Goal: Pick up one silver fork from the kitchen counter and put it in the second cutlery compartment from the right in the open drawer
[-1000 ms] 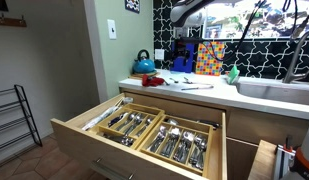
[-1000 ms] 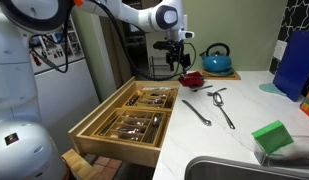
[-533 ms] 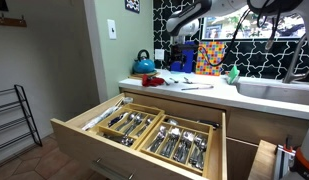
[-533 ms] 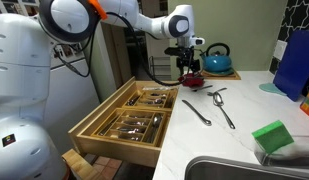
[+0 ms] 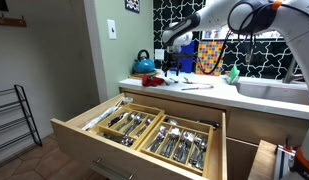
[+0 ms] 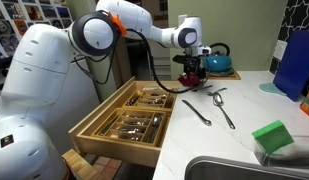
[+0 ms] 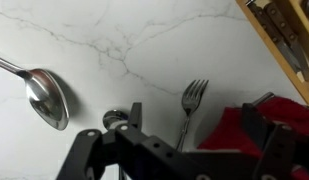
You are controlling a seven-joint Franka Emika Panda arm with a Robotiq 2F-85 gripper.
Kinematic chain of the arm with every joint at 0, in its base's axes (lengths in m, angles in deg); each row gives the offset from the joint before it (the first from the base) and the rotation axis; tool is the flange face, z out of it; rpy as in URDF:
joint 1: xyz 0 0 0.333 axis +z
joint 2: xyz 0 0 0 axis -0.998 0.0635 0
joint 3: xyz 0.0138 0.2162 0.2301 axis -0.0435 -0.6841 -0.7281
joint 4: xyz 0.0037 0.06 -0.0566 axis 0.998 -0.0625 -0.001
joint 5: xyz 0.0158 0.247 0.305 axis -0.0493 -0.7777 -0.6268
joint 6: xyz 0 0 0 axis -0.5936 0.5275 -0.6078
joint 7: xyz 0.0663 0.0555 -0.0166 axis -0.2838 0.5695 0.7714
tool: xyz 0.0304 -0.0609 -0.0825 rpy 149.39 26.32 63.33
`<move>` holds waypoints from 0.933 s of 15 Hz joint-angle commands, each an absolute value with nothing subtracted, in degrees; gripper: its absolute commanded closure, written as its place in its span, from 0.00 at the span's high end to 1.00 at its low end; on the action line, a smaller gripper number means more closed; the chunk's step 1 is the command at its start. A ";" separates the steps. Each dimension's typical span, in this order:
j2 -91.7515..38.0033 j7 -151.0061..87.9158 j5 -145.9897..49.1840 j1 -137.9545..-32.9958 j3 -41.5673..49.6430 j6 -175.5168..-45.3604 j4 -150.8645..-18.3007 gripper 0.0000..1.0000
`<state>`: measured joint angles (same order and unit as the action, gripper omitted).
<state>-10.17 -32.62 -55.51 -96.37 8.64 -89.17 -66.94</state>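
Note:
The pale kitchen counter (image 6: 226, 140) (image 5: 256, 98) holds a silver fork (image 6: 196, 110) and a spoon with more cutlery (image 6: 222, 104). In the wrist view a fork (image 7: 191, 104) lies on the counter (image 7: 144, 40), tines away from me, a spoon (image 7: 44, 95) to its left and a red cloth (image 7: 237, 135) to its right. My gripper (image 7: 196, 110) (image 6: 192, 72) (image 5: 172, 63) is open and empty, hovering low, its fingers on either side of that fork. The wide drawer (image 5: 82, 143) (image 6: 90, 120) stands open with two wooden cutlery trays full of cutlery.
A blue kettle (image 6: 216, 58) (image 5: 144, 64) stands just behind the gripper. A green sponge (image 6: 274, 137) lies by the sink (image 6: 244, 170). A blue cutting board (image 6: 294, 60) stands at the wall. A tray corner (image 7: 289, 35) shows in the wrist view.
The arm has moved across the counter and lower, and now hangs over the red cloth and the fork. The gripper stays open.

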 commanded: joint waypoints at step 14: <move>4.90 -39.71 -57.02 -98.53 7.78 -87.55 -49.92 0.88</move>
<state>2.05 -38.36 -56.45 -97.85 8.57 -89.14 -54.17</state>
